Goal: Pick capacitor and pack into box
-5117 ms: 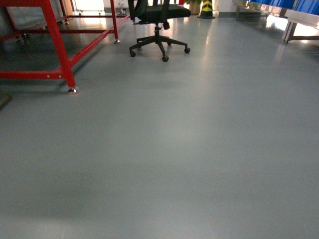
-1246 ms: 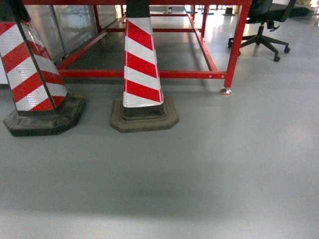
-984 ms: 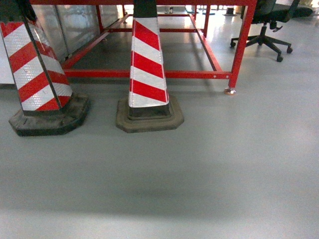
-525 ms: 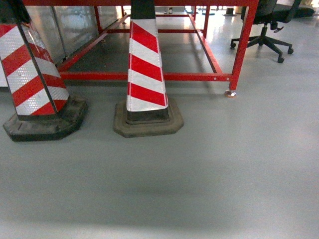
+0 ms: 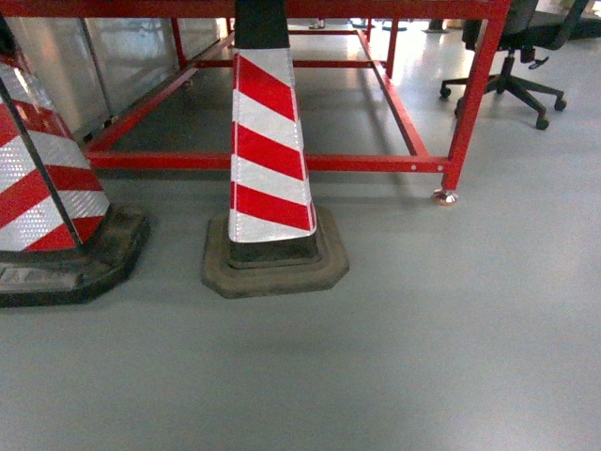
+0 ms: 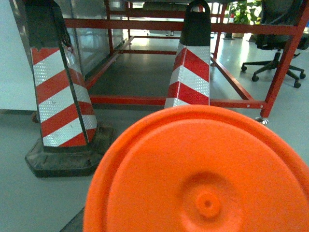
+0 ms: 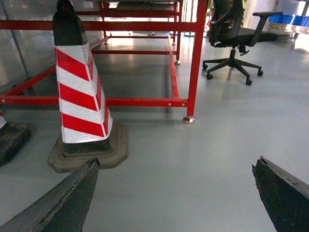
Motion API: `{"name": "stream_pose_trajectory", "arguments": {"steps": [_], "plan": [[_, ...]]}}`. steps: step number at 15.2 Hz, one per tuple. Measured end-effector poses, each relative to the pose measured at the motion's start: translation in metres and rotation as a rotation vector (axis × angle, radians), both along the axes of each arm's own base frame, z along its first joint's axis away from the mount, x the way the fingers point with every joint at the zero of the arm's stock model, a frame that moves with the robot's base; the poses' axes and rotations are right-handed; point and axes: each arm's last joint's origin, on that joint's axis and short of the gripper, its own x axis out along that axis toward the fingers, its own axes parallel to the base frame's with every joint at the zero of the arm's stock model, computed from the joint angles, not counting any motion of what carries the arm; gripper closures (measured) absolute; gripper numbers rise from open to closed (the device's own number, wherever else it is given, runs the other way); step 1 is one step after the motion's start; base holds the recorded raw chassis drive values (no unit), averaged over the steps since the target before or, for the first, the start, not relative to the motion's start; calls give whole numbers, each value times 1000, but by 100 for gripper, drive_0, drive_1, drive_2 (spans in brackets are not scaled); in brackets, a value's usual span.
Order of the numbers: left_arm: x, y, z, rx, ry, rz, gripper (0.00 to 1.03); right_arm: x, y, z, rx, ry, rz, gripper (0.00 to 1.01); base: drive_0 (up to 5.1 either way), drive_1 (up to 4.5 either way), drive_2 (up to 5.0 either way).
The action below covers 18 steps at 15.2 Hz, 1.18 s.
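Ahead, two striped cones (image 5: 272, 178) stand on the grey floor (image 5: 423, 357) before a red frame (image 5: 470, 103); an office chair (image 5: 516, 56) sits beyond. Only the left wrist view shows an orange disc (image 6: 203, 179) filling its foreground. Right gripper (image 7: 176, 193) jaws spread wide, empty; left jaws hidden. Box unseen.

Industrial workshop/lab floor. Smooth grey floor (image 5: 451, 357), red steel frame (image 5: 282, 162) on levelling feet, two red-white striped traffic cones (image 5: 268, 160) on black bases near left, black office chair (image 5: 512, 56) far right.
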Motion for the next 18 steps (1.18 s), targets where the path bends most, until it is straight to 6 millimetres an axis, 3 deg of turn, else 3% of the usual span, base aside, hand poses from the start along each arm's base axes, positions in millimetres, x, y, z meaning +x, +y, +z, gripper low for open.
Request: {"name": "stream_pose_trajectory", "arguments": {"steps": [18], "plan": [[0,0,0,0,3,0,60,0,0,0,0,2,0,3,-3,396,-401]]}}
